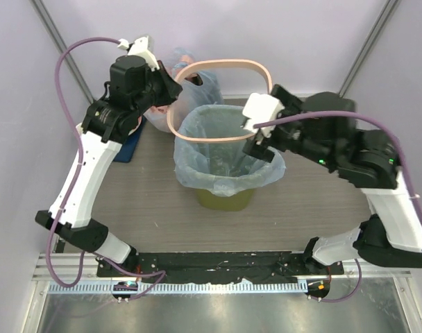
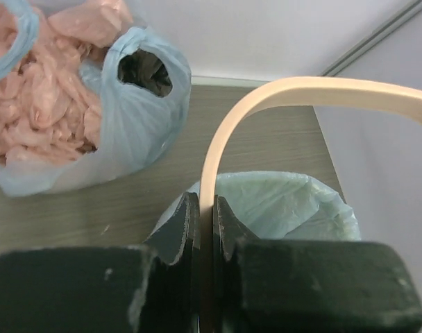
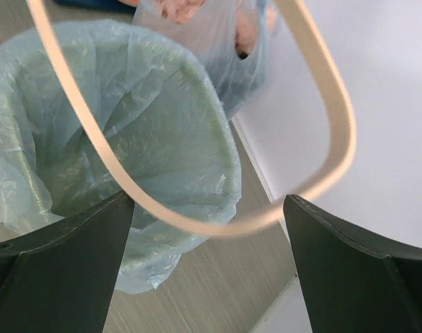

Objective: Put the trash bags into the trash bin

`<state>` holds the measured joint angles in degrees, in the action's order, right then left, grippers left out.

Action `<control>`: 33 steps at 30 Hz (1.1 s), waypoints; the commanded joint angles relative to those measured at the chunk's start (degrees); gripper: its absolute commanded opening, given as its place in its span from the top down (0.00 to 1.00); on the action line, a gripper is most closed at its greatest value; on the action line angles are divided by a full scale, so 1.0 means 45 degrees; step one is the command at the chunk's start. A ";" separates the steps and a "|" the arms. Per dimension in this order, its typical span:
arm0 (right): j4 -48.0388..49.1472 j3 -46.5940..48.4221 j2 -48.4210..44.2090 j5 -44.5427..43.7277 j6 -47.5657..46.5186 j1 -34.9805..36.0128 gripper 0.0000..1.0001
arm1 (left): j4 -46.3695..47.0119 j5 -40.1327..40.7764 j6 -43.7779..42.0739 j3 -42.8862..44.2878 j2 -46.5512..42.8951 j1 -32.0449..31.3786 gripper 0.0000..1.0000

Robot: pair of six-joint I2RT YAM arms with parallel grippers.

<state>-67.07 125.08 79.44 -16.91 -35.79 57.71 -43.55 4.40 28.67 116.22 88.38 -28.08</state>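
The olive-green trash bin (image 1: 225,200) stands mid-table. The light-blue trash bag (image 1: 228,149) lines it, its edge folded out over the top; it also shows in the left wrist view (image 2: 287,205) and the right wrist view (image 3: 148,125). The pinkish-beige rim ring (image 1: 225,64) is off the bin, tilted in the air above its back edge. My left gripper (image 1: 175,90) is shut on the ring's left side (image 2: 322,90), jaws (image 2: 205,215) pinching the strip. My right gripper (image 1: 256,142) is open over the bin's right rim. The ring (image 3: 336,118) passes between its fingers (image 3: 207,200), apparently without touching them.
An open blue bag with pink lumps (image 1: 190,80) lies behind the bin at the back left, also in the left wrist view (image 2: 79,118). A dark blue flat item (image 1: 131,147) lies under the left arm. Walls and metal poles close the back and sides.
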 commanded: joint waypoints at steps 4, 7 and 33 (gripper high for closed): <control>0.3164 -0.1327 -0.1850 0.1860 0.0551 -0.1066 0.04 | -0.0986 0.2244 0.1813 -0.1819 -0.1767 -0.0870 1.00; 0.3439 -0.2032 -0.2223 0.2135 0.0804 -0.1262 0.04 | -0.0967 0.2612 0.1833 -0.2368 -0.1827 -0.1065 1.00; 0.2460 -0.6155 -0.5681 0.1904 -0.0038 -0.2355 0.00 | 0.0575 0.2812 0.2008 -0.4341 -0.1826 -0.1339 1.00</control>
<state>-65.65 94.41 54.00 -4.01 -41.06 48.64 -45.23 18.50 35.88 99.79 82.94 -33.80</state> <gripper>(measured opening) 0.996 0.081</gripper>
